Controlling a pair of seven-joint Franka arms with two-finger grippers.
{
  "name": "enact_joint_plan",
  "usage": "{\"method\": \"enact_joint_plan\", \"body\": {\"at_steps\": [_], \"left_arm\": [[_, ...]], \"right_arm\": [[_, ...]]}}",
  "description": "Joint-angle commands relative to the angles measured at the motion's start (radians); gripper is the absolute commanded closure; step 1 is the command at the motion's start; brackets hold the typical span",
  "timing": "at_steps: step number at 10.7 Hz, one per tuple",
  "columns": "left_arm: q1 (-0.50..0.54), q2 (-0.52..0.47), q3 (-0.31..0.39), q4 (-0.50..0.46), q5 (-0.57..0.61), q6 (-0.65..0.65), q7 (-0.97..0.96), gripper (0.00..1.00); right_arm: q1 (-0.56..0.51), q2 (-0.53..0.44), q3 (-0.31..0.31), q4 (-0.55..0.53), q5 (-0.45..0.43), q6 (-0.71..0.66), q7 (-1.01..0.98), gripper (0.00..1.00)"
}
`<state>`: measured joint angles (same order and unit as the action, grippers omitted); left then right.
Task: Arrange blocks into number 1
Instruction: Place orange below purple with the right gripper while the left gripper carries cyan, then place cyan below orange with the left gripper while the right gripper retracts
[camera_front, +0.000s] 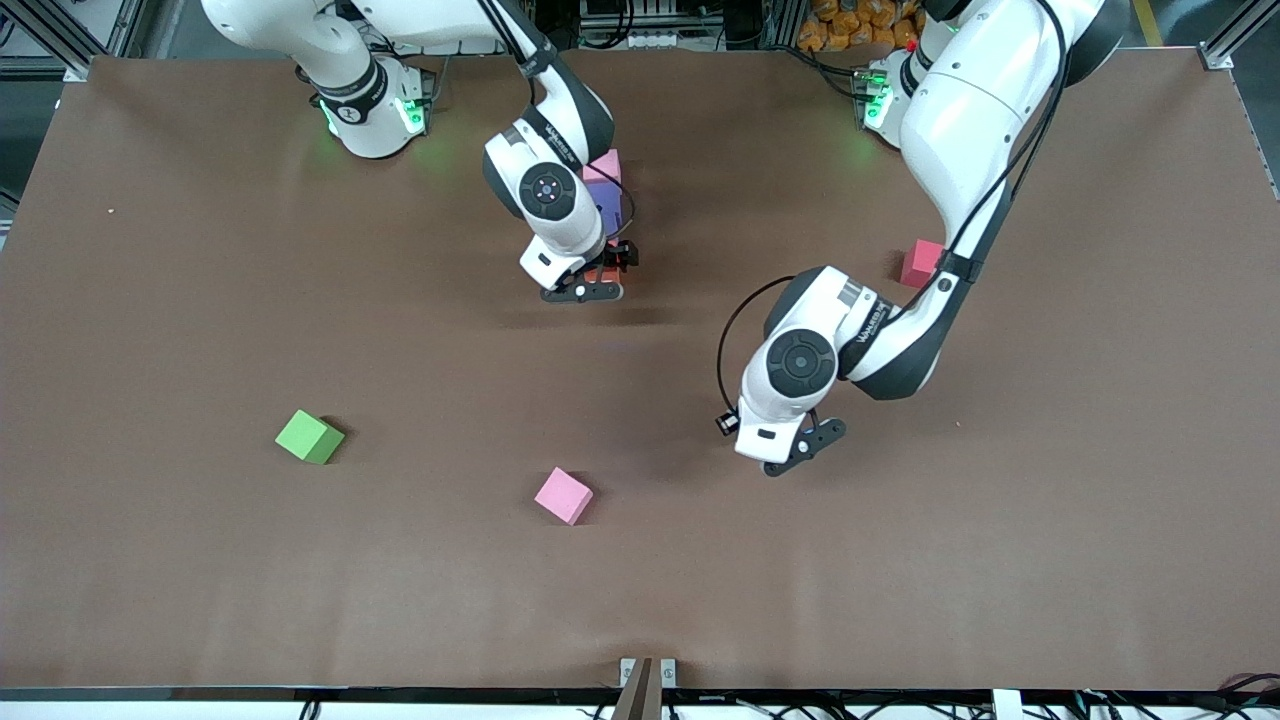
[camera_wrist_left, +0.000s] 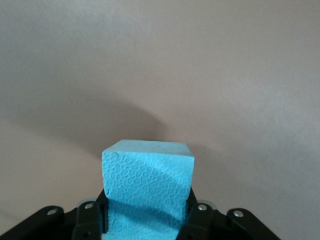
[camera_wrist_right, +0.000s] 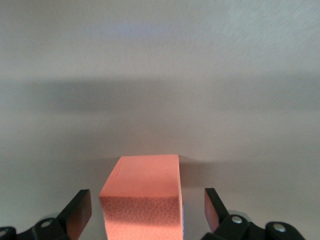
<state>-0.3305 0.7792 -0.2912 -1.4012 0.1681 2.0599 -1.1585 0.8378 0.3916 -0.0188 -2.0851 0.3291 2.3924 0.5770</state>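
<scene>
Right pincer (camera_wrist_right: 145, 210) released, straddling orange block (camera_wrist_right: 142, 192) set on desk (camera_front: 200, 560) below pink-purple column (camera_front: 606, 190), extending the stroke. Left pincer (camera_wrist_left: 147, 220) clenched on blue block (camera_wrist_left: 147, 192), likely next.

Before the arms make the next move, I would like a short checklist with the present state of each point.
1. Right claw open, fingers clear of the orange block: ok; a gap shows on each side.
2. Orange block resting on the table at the near end of the pink block and purple block column: cannot tell; the arm hides that end.
3. Left claw shut on the light blue block: ok.
4. Light blue block sits straight in the grip: ok.
5. Spare green block, second pink block and red block lie apart from the column: ok.
</scene>
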Motion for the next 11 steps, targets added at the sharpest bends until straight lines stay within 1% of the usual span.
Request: {"method": "enact_joint_plan", "body": {"at_steps": [1, 2, 3, 4, 6, 8, 9, 10, 11], "left_arm": [[-0.057, -0.020, 0.000, -0.019, 0.028, -0.007, -0.061, 1.00], [-0.094, -0.020, 0.001, -0.018, 0.027, -0.007, -0.070, 1.00], [-0.131, -0.018, 0.007, -0.012, 0.025, 0.002, -0.099, 1.00], [-0.174, -0.009, 0.016, 0.013, 0.034, 0.006, -0.116, 1.00], [-0.269, -0.003, 0.055, 0.018, 0.051, 0.044, -0.160, 1.00], [-0.367, 0.014, 0.095, 0.016, 0.095, 0.112, -0.205, 1.00], [-0.408, 0.024, 0.108, 0.016, 0.128, 0.135, -0.217, 1.00], [-0.433, 0.031, 0.110, 0.014, 0.151, 0.152, -0.219, 1.00], [-0.453, 0.032, 0.110, 0.013, 0.154, 0.178, -0.219, 1.00]], "right_arm": [[-0.112, -0.155, 0.002, -0.020, -0.015, -0.094, -0.006, 0.00], [-0.171, -0.212, 0.002, -0.017, -0.065, -0.136, -0.014, 0.00], [-0.233, -0.267, 0.002, -0.010, -0.144, -0.175, -0.016, 0.00], [-0.294, -0.310, 0.002, 0.003, -0.187, -0.214, -0.016, 0.00], [-0.431, -0.344, 0.002, 0.080, -0.193, -0.298, -0.064, 0.00], [-0.556, -0.341, -0.001, 0.245, -0.199, -0.472, -0.146, 0.00], [-0.607, -0.335, 0.000, 0.316, -0.218, -0.540, -0.163, 0.00], [-0.627, -0.335, 0.000, 0.350, -0.260, -0.567, -0.181, 0.00], [-0.649, -0.336, 0.000, 0.361, -0.277, -0.569, -0.195, 0.00]]}}
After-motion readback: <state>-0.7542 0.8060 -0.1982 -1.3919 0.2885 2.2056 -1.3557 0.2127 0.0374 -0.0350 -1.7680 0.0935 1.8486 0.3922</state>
